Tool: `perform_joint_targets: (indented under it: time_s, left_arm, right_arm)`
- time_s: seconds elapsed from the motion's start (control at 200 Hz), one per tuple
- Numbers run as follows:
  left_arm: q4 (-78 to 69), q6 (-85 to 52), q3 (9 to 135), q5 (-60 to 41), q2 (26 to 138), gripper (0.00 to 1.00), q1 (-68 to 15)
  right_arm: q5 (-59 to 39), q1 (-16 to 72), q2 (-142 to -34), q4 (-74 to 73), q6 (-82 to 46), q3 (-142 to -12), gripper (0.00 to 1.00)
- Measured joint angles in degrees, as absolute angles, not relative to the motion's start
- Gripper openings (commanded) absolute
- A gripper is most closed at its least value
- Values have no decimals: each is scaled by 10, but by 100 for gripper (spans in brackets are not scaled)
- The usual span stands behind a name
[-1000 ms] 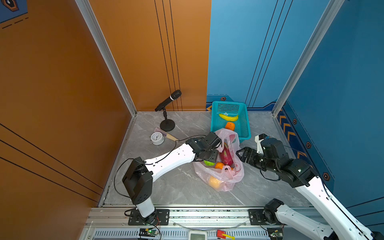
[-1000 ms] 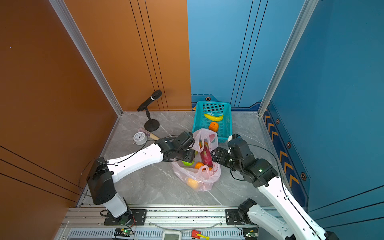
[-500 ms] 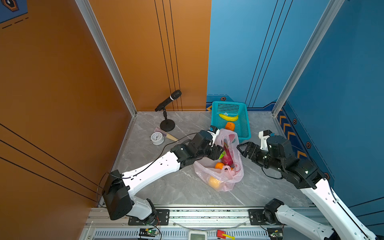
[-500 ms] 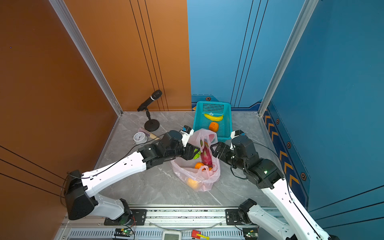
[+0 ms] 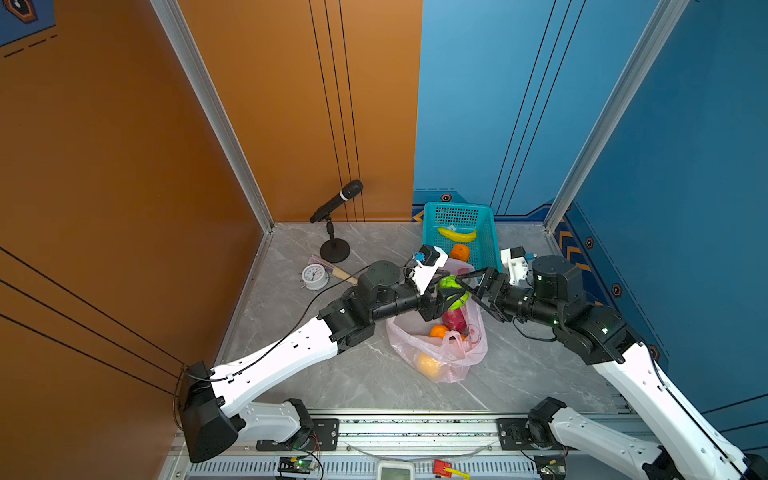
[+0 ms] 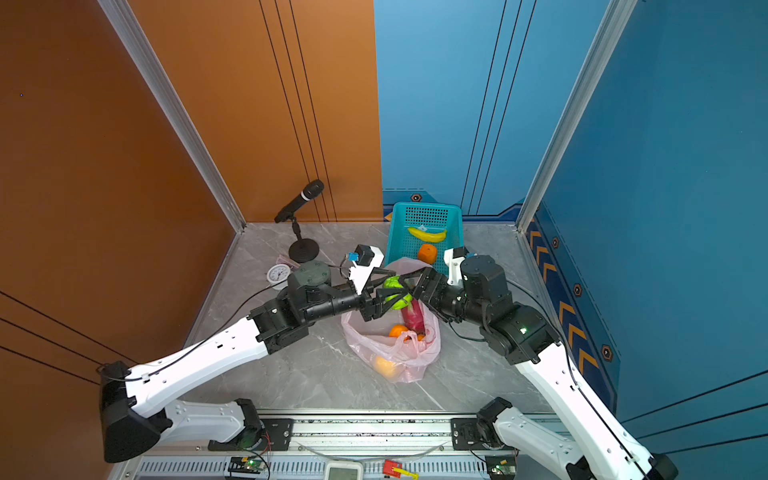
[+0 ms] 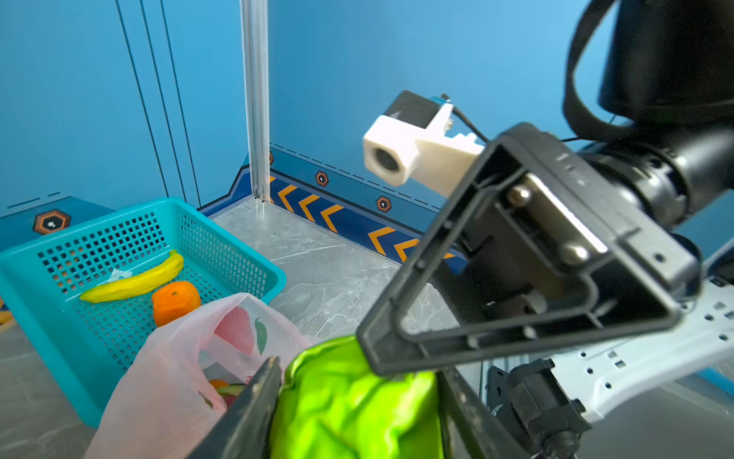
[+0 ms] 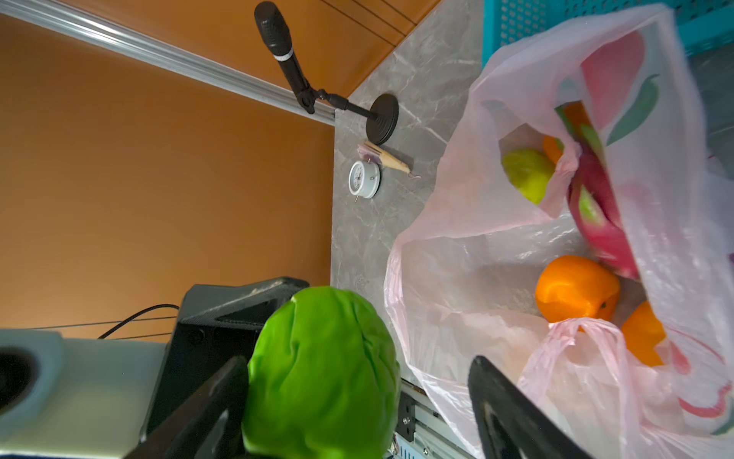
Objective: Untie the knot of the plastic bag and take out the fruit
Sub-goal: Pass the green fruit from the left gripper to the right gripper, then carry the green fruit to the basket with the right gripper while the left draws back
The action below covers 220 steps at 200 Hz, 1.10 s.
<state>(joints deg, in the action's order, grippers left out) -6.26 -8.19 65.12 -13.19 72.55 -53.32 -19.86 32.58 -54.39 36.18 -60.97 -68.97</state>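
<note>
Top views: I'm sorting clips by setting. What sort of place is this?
Probably a staged robot test booth: orange and blue panel walls, arms bolted to a rail, a microphone and basket as props.

You're running this in a purpose-built robot test booth: orange wall (image 5: 124, 166) at 9 o'clock, blue wall (image 5: 685, 166) at 3 o'clock, aluminium posts (image 5: 212, 108) in the corners (chevron trim (image 6: 549, 270) along the skirting). A marble-look top (image 5: 374, 386) and a rail (image 5: 415, 428) at 6 o'clock carrying both arm bases (image 5: 291, 419).

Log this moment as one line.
left pincer: shut on green fruit | right pincer: open, at fruit | plastic bag: open, holds oranges
</note>
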Motion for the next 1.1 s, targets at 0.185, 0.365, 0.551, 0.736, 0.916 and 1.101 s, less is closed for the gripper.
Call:
perform_joint_targets:
  time_s: [0.185,0.365,0.551,0.736,0.916,1.101]
  left_arm:
    - [-77,-51,649,-154,724,43,-535]
    - [-85,-23,649,-163,723,43,-538]
    - [-66,1,661,-160,724,52,-537]
    - [-60,14,670,-149,731,84,-538]
    - [-59,28,670,-127,733,98,-533]
    - [-39,30,670,-104,726,98,-508]
  right_arm:
    - [-222,335,-547,343,-620,-690,79]
    - [-241,345,-557,319,-641,-689,62]
    - [-242,345,-559,313,-654,-688,44]
    - [-238,342,-570,308,-654,-692,37]
    - [-218,326,-606,312,-640,-721,36]
    - [-192,294,-638,319,-609,-768,36]
